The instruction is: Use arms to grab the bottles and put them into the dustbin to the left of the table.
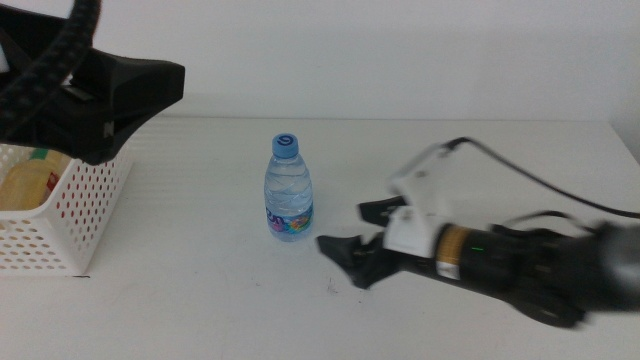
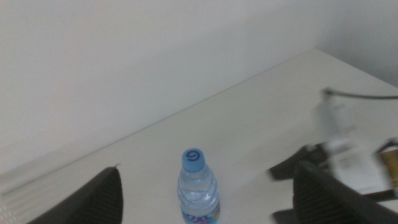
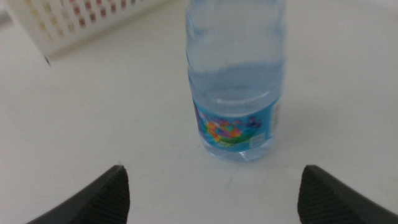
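A clear water bottle (image 1: 288,192) with a blue cap stands upright in the middle of the white table (image 1: 200,300). My right gripper (image 1: 347,232) comes in low from the right, open, its fingertips just short of the bottle; in the right wrist view the bottle (image 3: 236,81) stands straight ahead between the spread jaws. My left gripper (image 1: 140,105) hangs open above the white dustbin (image 1: 60,225) at the left edge. A yellow tea bottle (image 1: 25,185) lies inside the dustbin, and something red shows through its perforated side. The left wrist view looks down on the water bottle (image 2: 199,186).
The dustbin (image 3: 81,18) stands a short way left of the water bottle. A black cable (image 1: 540,180) trails behind the right arm. A pale wall runs along the table's far edge.
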Controlling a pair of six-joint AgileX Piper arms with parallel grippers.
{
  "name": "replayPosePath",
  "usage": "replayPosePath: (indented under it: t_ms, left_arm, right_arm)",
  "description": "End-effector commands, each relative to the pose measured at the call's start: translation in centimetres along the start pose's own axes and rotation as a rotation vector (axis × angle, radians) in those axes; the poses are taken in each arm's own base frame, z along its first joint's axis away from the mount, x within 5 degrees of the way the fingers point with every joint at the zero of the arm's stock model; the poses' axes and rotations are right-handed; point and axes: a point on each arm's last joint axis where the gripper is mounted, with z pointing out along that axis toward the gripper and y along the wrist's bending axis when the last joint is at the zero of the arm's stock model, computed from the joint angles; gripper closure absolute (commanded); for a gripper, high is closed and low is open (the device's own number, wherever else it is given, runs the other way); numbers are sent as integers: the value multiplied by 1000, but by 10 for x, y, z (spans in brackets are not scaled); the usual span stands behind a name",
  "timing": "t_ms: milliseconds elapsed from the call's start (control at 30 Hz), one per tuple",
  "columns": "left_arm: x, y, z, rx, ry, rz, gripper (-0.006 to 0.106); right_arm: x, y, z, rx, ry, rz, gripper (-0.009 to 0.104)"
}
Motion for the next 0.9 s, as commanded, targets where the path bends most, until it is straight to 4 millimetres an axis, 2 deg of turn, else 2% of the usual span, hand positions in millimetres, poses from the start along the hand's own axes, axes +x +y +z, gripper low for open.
replayPosePath:
  t_ms: [0, 133, 233, 367, 500, 567, 667, 867]
  left_arm:
    - [-3, 0, -1, -3, -20, 3, 7]
    - [-3, 0, -1, -3, -20, 3, 7]
    - [-3, 0, -1, -4, -22, 3, 7]
    - [-3, 0, -1, -4, -23, 3, 7]
    - [-3, 0, -1, -4, -23, 3, 7]
    - [-3, 0, -1, -4, -23, 3, 7]
    - [-3, 0, -1, -4, -23, 3, 7]
    - [-3, 0, -1, -6, -26, 4, 7]
  right_arm:
    - [-13, 8, -37, 52, -49, 20, 18]
    - [-41, 11, -105, 240, 12, 84, 18]
    - [-72, 17, -157, 348, 54, 69, 18]
    - [-124, 44, -229, 297, 23, -32, 18]
    - [-164, 67, -280, 224, 2, -102, 18]
    - [-175, 73, -297, 209, 48, -110, 18]
    - [-180, 79, -310, 188, 95, -106, 17]
    - [-184, 78, -312, 198, 71, -74, 15]
